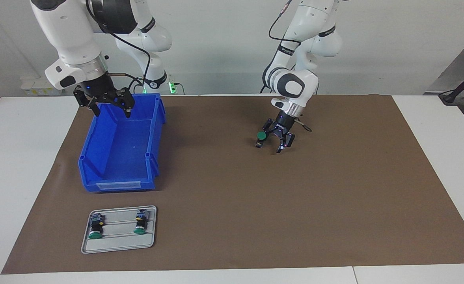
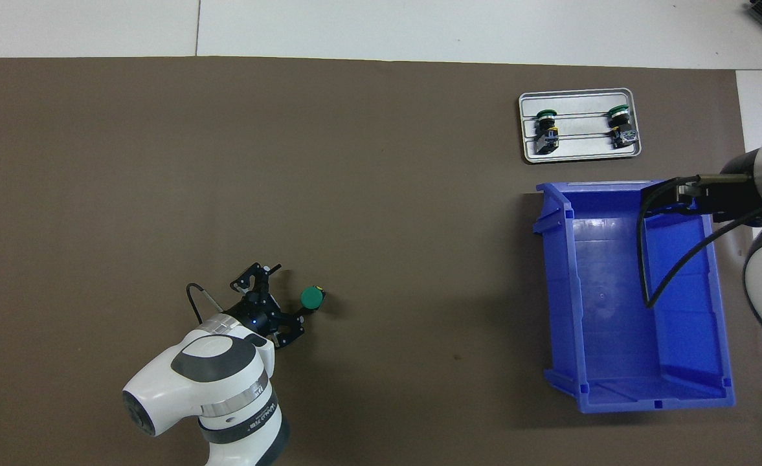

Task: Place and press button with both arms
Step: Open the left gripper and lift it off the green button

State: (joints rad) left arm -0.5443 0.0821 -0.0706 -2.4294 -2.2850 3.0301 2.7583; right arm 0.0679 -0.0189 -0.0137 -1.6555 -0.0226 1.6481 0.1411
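I see the button (image 1: 261, 136) touching one finger of my spread left tool (image 1: 271, 146); right tool (image 1: 111, 111), spread, over the bin (image 1: 118, 173).

Left white jointed arm's black two-finger gripper (image 1: 273, 142) low, angled down, fingers spread; right gripper (image 1: 111, 106) raised, open.

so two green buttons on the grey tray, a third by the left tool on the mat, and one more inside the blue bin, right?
Not quite: the blue bin is empty, as the overhead view shows. The rest stands: two green buttons on the grey tray, a third button by the left tool on the mat.
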